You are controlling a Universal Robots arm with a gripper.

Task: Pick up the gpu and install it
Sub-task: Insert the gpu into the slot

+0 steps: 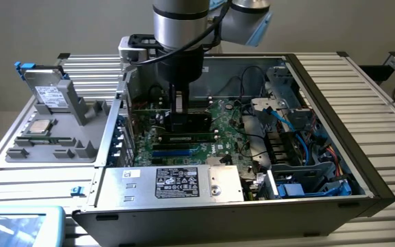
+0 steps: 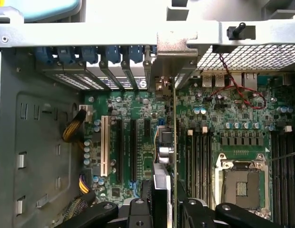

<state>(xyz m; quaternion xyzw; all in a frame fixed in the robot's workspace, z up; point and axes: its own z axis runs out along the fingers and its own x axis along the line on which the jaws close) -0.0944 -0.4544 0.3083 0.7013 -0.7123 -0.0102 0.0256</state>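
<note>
Here the gripper [image 2: 170, 202] reaches down inside the open computer case [image 1: 252, 216], its fingers clenched on the gpu [image 2: 172, 71]. The card stands on edge over the green motherboard [image 2: 137, 102], with its metal bracket at the case's rear slot row.

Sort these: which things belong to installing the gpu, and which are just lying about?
Job: flat green-and-black gpu card, gripped by black fingers; green motherboard; open dark-grey computer case.
Lying about: silver hard drive with white label; square silver processor chip on grey tray.
</note>
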